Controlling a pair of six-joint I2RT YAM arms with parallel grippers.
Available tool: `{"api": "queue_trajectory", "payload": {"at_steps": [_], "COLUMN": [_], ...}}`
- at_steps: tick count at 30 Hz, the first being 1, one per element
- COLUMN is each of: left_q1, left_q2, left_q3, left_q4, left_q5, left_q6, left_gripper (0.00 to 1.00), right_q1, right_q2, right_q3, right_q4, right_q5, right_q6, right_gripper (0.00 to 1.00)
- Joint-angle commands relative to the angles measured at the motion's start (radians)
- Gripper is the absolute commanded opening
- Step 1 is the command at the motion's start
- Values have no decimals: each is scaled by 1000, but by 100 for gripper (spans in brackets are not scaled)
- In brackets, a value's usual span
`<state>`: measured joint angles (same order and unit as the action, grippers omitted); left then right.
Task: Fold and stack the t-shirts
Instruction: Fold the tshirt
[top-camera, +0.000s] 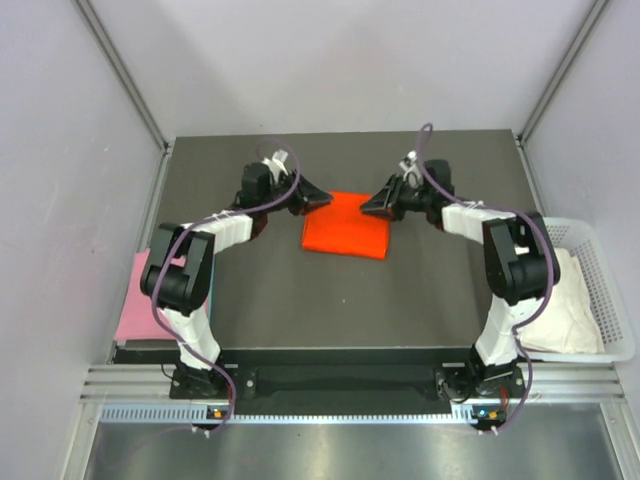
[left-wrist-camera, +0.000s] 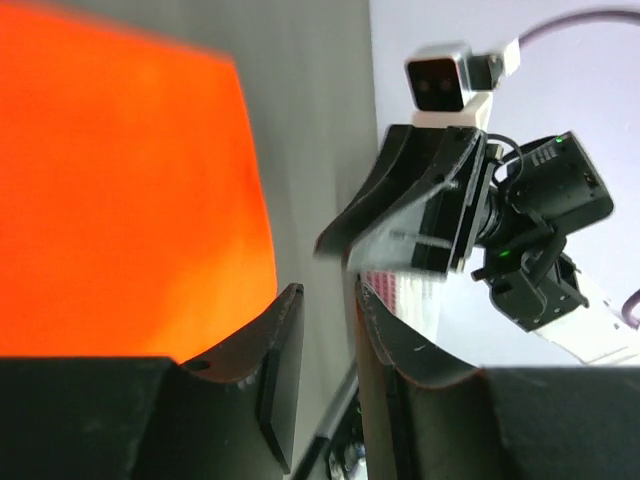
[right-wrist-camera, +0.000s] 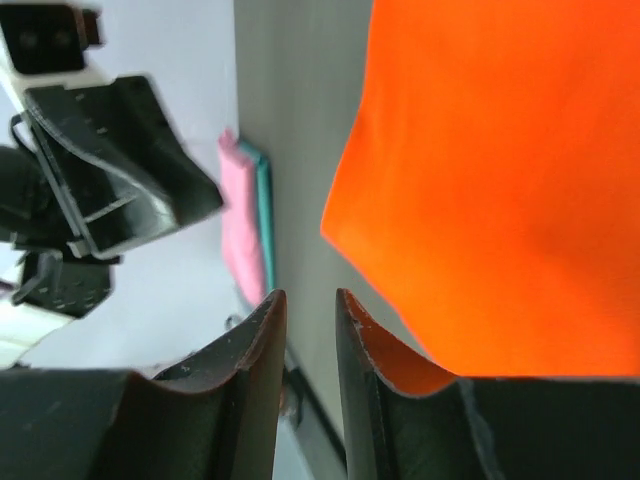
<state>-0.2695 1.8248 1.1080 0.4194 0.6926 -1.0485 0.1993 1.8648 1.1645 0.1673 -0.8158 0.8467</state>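
The bright orange-red t-shirt (top-camera: 345, 225) lies folded into a flat rectangle at the middle back of the table. My left gripper (top-camera: 322, 199) hangs just above its far left corner, jaws a narrow gap apart and empty; in the left wrist view (left-wrist-camera: 328, 300) the orange shirt (left-wrist-camera: 120, 190) lies left of the fingers. My right gripper (top-camera: 368, 207) is at the far right corner, also slightly open and empty (right-wrist-camera: 310, 300), with the orange shirt (right-wrist-camera: 500, 180) beside it. The pale pink t-shirt (top-camera: 140, 300) lies folded at the left edge. The white t-shirt (top-camera: 565, 300) is in the basket.
A white plastic basket (top-camera: 600, 260) stands on the table's front right corner. The pink shirt rests on a folded teal shirt at the left edge. Grey walls enclose the back and sides. The two grippers face each other closely over the orange shirt's far edge.
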Motion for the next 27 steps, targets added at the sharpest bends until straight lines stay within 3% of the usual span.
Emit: {"api": "queue_trajectory", "payload": {"at_steps": [1,9,16,23,27], "left_q1": [-59,-37,70,73,72], "left_q2": [71,165,88,-125,-182], "left_q3": [-97,-197,-336,-309,-272], "left_q4": [194,222,29,-161,-176], "left_q5": [21,50,82,62,56], "left_q6": [-111,-27,181,235,203], "left_gripper": [32,29,29,30,31], "right_q1": [94,138,57,-95,-141], "right_q2": [23,146,111,-56,-185], "right_q3": [-127,-219,-379,-477,-428], "right_q4": [308,435,376,117,-104], "right_q5": [-60,-94,-95,-86,-33], "right_q6": [219,250,118,-89,-249], "right_gripper": [27,25,25,25,28]}}
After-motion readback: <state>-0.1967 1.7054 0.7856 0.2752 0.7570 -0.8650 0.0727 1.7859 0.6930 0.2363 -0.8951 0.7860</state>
